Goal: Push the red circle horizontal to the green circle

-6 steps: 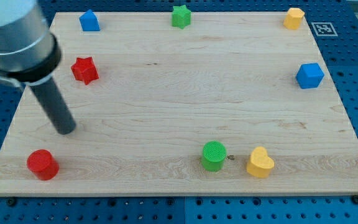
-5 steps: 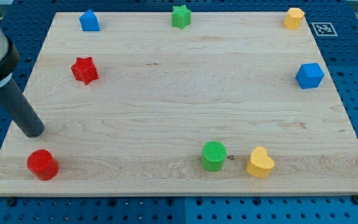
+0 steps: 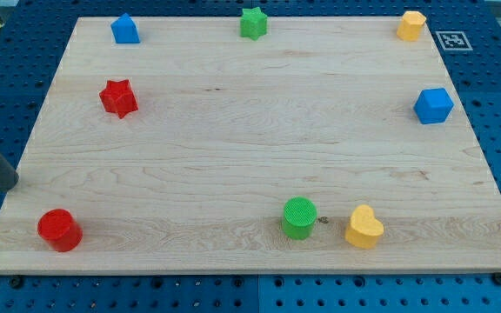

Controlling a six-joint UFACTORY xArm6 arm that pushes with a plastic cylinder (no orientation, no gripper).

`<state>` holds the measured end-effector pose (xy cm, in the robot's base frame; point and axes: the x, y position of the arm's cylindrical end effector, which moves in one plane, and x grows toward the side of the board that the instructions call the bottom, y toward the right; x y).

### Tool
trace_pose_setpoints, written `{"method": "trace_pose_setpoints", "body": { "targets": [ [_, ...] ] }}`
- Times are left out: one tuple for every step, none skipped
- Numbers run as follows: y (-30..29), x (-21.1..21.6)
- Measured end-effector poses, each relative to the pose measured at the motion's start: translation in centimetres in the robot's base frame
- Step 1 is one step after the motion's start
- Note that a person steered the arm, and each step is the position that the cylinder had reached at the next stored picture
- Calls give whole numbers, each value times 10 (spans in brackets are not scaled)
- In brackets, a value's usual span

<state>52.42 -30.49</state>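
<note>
Eight blocks sit on the wooden worktop (image 3: pixel 233 148), and my tip (image 3: pixel 9 184) rests at the view's left edge, right at the board's border, with only the lower stretch of the dark rod showing. There are no fingers on this rig, just the rod, so nothing is clasped or let go. The red circle (image 3: pixel 59 229) lies just below my tip and slightly toward the view's right, near it but apart, in the board's bottom-left corner. The green circle (image 3: pixel 299 217) stands far off to the right of my tip along the bottom part of the board, a little higher in the view than the red circle. Just beside the green circle, on its right, is a yellow heart (image 3: pixel 364 227); whether the two touch I cannot tell. Above my tip and to its right sits a red star (image 3: pixel 118 97), well apart from it. Along the view's top edge I see a blue block with a peaked top (image 3: pixel 125 29), a green star (image 3: pixel 253 23) and a yellow block (image 3: pixel 411 25) in the far right corner. A blue cube (image 3: pixel 433 105) stands near the right edge.
</note>
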Motion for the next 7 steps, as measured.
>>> {"method": "trace_pose_setpoints", "body": {
  "targets": [
    [10,40],
    [14,69],
    [55,75],
    [91,75],
    [117,75],
    [111,67],
    [109,61]
  ]
}}
